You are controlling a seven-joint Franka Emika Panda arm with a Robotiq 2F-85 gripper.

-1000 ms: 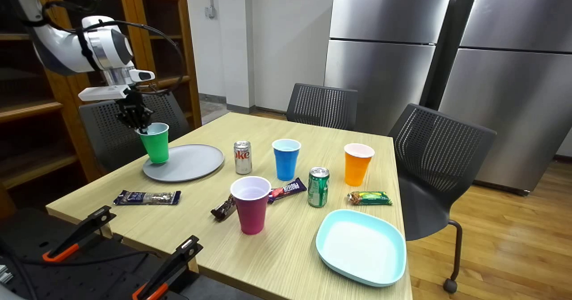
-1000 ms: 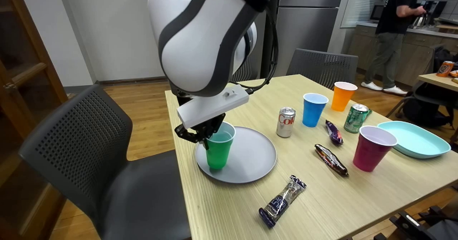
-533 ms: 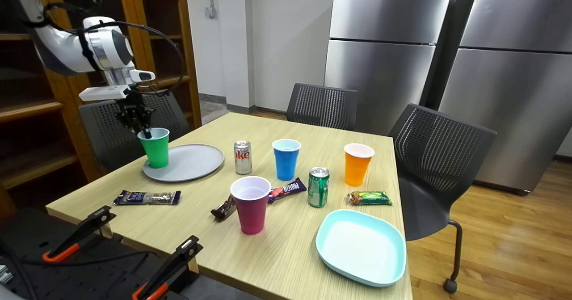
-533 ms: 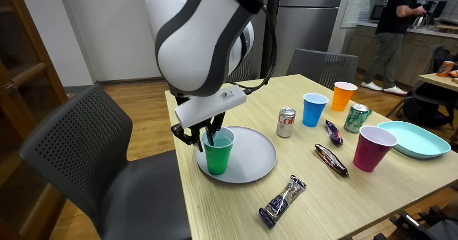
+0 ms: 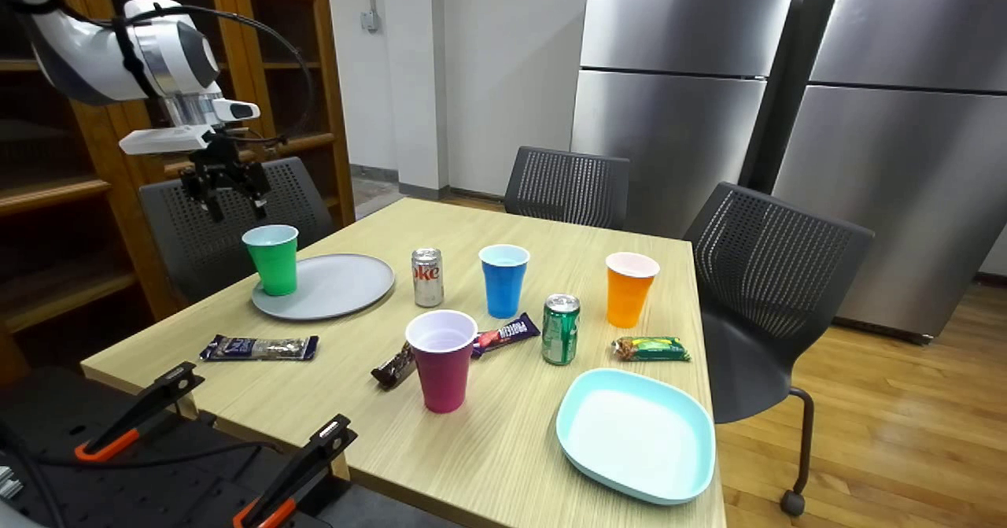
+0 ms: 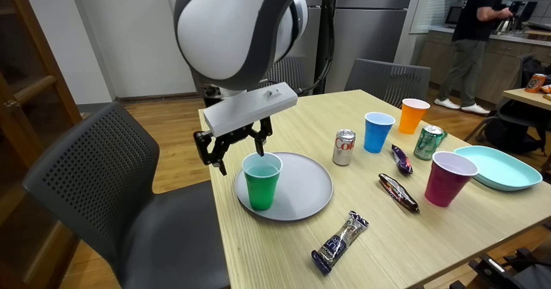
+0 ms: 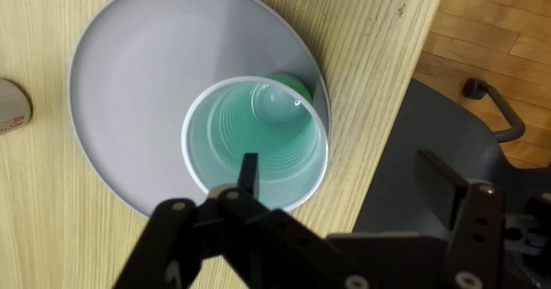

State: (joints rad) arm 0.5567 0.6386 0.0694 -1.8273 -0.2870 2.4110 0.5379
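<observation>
The grey plate [image 6: 308, 181] carries the green cup [image 6: 261, 191], which stands upright near its edge. The cup looks like thin plastic, so probably light, smooth and easily dented; a gentle pinch on its wall just below the pale rim [image 7: 184, 134] should suit it best. The gripper [image 6: 241, 160] hangs above, jaws spread wide and grasping nothing, its fingertips [image 7: 249, 170] apparently clear of the cup

Wrist cam: close above gray plate [image 7: 137, 78], facing steeply down. In an ext. view, cam's well off from plate, angled down twd. fridges [image 5: 676, 142]; in an ext. view, cam's nearer plate [image 6: 305, 185], also angled down. All 3 share plate.
</observation>
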